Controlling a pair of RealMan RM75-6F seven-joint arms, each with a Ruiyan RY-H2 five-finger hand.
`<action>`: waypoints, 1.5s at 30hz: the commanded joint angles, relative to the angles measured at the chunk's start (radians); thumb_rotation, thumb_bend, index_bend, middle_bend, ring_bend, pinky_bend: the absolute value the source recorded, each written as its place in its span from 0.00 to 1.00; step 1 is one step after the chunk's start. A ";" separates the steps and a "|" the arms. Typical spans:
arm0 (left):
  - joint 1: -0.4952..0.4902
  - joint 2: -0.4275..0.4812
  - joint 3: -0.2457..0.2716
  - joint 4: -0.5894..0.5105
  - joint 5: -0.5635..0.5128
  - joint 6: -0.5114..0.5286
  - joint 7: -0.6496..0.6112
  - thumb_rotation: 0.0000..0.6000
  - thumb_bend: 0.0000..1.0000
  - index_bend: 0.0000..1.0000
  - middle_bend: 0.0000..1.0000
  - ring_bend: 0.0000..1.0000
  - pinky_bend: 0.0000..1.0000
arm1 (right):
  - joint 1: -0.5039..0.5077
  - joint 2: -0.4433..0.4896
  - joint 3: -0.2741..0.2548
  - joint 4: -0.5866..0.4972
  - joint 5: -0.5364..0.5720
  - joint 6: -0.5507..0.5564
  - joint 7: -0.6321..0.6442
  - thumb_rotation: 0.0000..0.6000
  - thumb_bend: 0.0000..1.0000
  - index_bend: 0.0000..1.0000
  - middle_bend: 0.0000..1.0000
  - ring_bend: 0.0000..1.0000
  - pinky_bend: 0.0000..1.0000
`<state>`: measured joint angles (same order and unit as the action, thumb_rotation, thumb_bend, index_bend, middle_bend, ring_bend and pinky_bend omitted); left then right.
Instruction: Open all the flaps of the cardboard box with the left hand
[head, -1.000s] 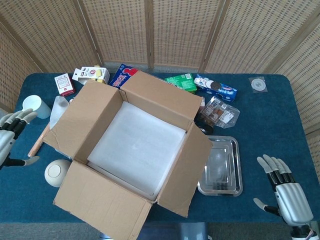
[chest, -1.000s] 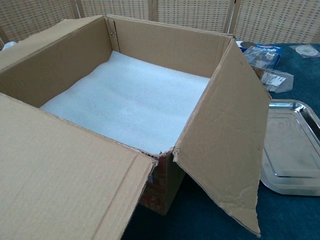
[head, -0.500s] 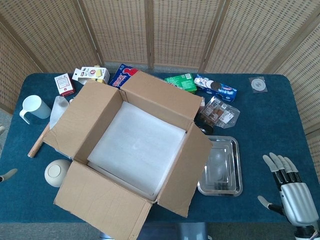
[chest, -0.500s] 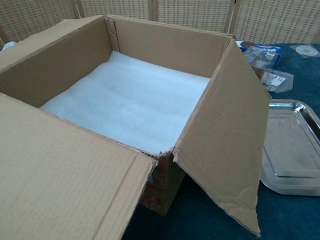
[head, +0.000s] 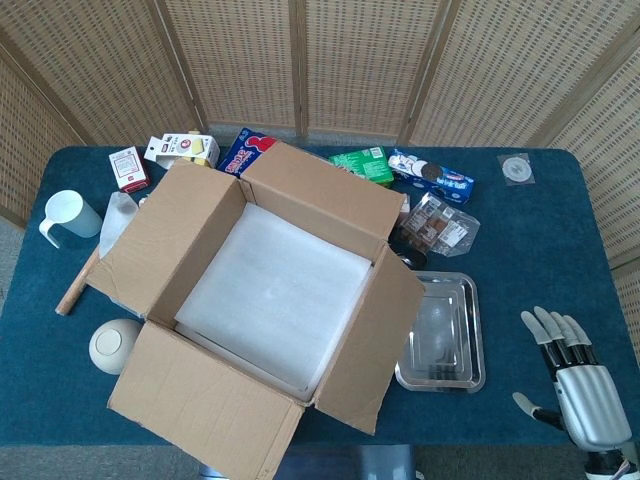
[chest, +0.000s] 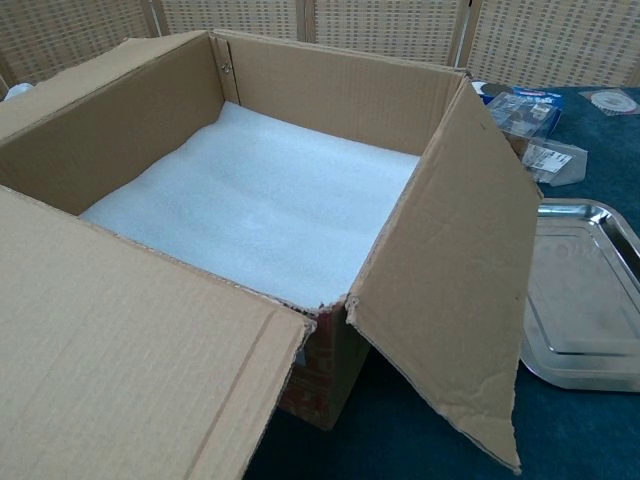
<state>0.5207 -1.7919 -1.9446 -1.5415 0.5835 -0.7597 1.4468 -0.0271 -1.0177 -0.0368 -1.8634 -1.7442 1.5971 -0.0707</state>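
The cardboard box (head: 200, 400) sits in the middle of the blue table with all its flaps folded outward; white foam (head: 270, 295) lines its bottom. In the chest view the box (chest: 120, 370) fills most of the frame, its near flap spread toward me and its right flap (chest: 450, 280) hanging down. My right hand (head: 575, 385) hovers near the table's front right corner, fingers apart and holding nothing. My left hand appears in neither view.
A steel tray (head: 465, 375) lies right of the box. Behind it are snack packs (head: 440, 225), a cookie pack (head: 432, 175), a green box (head: 362, 165) and small cartons (head: 180, 150). Left of the box are a white cup (head: 62, 215), a wooden stick (head: 75, 285) and a round white object (head: 115, 343).
My left hand, at the table's left edge a second ago, has withdrawn out of view. The right hand shifted slightly. The box has not moved.
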 joint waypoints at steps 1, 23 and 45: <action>-0.018 0.012 0.011 0.000 0.000 0.017 0.008 1.00 0.04 0.00 0.00 0.00 0.00 | 0.002 -0.004 0.000 0.000 0.003 -0.006 -0.008 1.00 0.00 0.00 0.00 0.00 0.00; -0.091 0.038 0.052 0.077 0.015 0.108 0.040 1.00 0.04 0.01 0.00 0.00 0.00 | 0.003 -0.015 0.002 0.003 0.013 -0.017 -0.034 1.00 0.00 0.00 0.00 0.00 0.00; -0.146 0.045 0.080 0.078 0.012 0.153 0.014 1.00 0.04 0.00 0.00 0.00 0.00 | 0.004 -0.023 0.002 0.006 0.019 -0.024 -0.047 1.00 0.00 0.00 0.00 0.00 0.00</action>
<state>0.3805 -1.7502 -1.8629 -1.4639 0.5943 -0.6128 1.4651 -0.0230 -1.0405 -0.0349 -1.8576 -1.7252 1.5734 -0.1176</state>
